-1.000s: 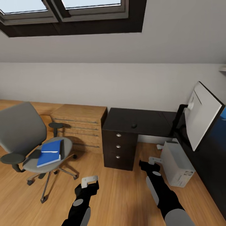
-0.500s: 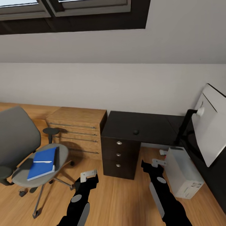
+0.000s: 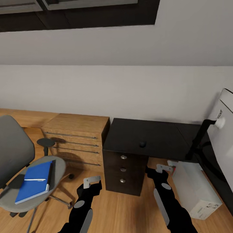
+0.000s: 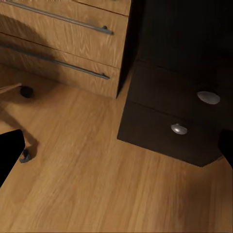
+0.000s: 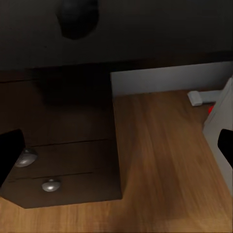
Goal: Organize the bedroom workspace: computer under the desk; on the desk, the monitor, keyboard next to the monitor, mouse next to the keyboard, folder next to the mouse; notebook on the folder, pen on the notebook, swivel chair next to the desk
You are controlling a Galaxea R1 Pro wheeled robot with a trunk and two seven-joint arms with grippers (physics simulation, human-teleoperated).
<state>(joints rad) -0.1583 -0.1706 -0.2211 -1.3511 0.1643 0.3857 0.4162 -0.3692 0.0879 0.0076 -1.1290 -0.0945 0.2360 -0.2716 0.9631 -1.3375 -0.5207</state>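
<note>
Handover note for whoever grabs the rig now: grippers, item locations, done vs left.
Left gripper: open, empty, held low over the floor.
Right gripper: open, empty, in front of the desk drawers.
Folder lies on the swivel chair seat, a white pen on top of it.
Mouse, a small dark thing, sits on the desk.
Monitor stands on the desk at the right edge of the head view.
Computer stands on the floor beside the desk's right wing.
Done: monitor and mouse on the desk.
Left: folder to the desk, stack, chair. Keyboard and notebook not spotted.
</note>
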